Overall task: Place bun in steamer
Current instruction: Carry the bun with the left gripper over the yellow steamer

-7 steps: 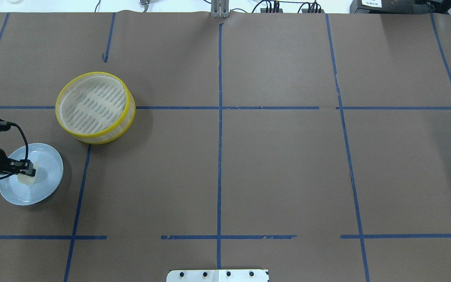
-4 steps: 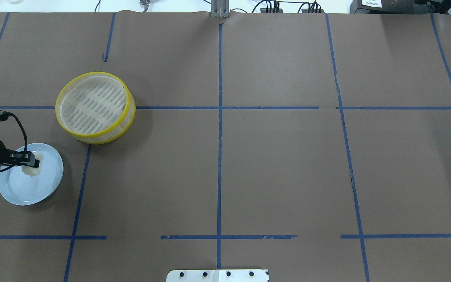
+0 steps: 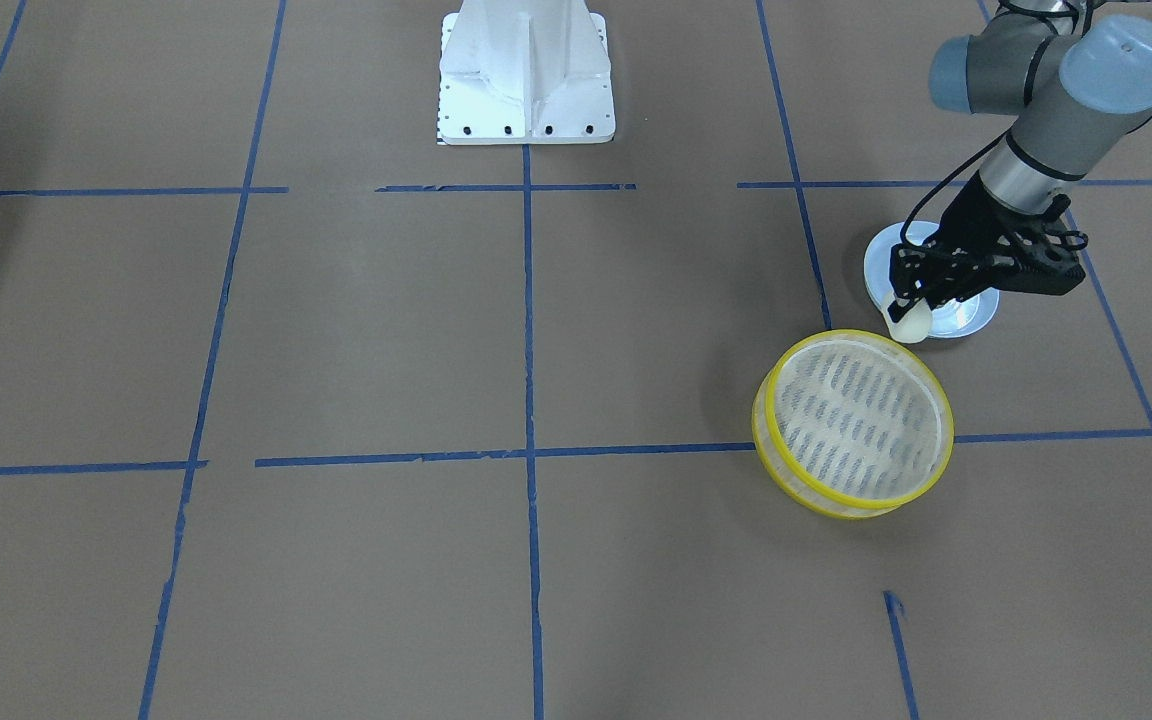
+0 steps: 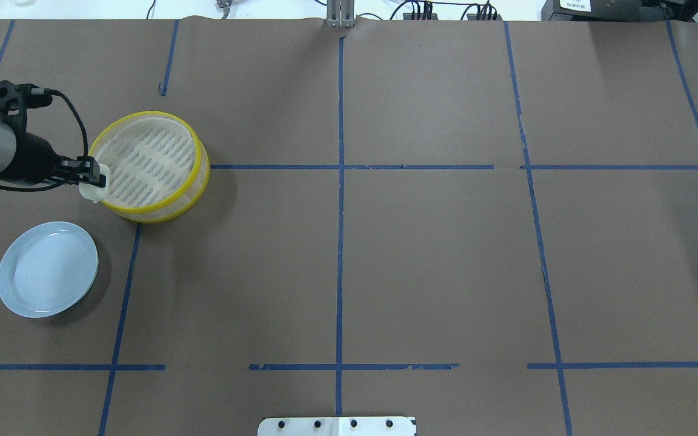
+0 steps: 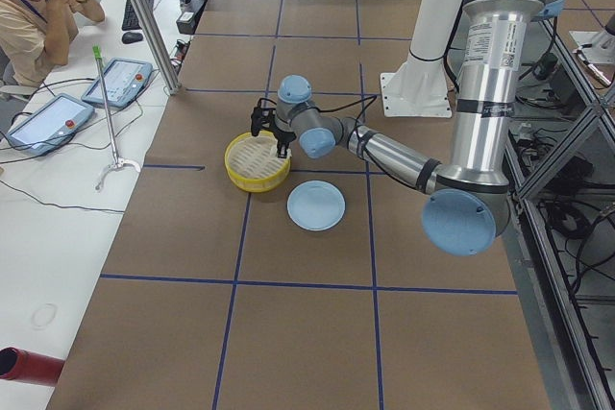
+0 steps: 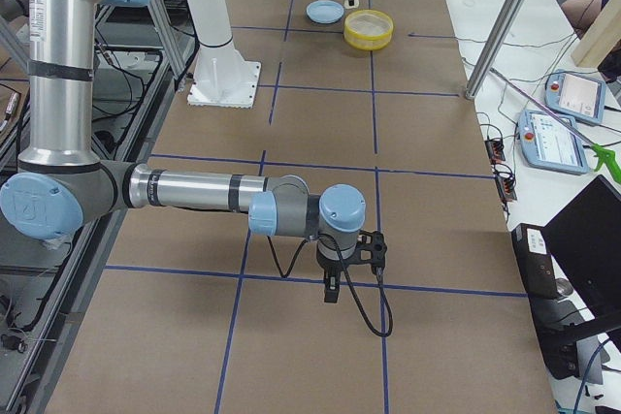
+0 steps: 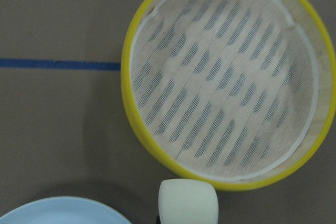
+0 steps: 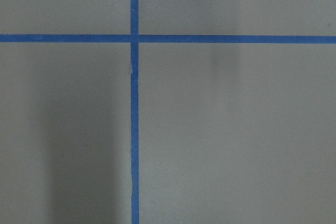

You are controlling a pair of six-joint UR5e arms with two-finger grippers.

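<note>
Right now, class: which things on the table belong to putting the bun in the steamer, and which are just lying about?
Job in hand: small cream-white rounded bun, gripped by the left arm's fingers; round yellow-rimmed steamer basket with slatted floor.
Lying about: pale blue round plate.

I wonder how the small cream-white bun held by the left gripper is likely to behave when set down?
The cream-white pillow-shaped bun looks smooth and rounded, so it may roll or slip slightly on release. The left gripper holds it with only a narrow fingertip pinch, so it is probably light. The walls of the yellow-rimmed steamer basket should contain it.
</note>
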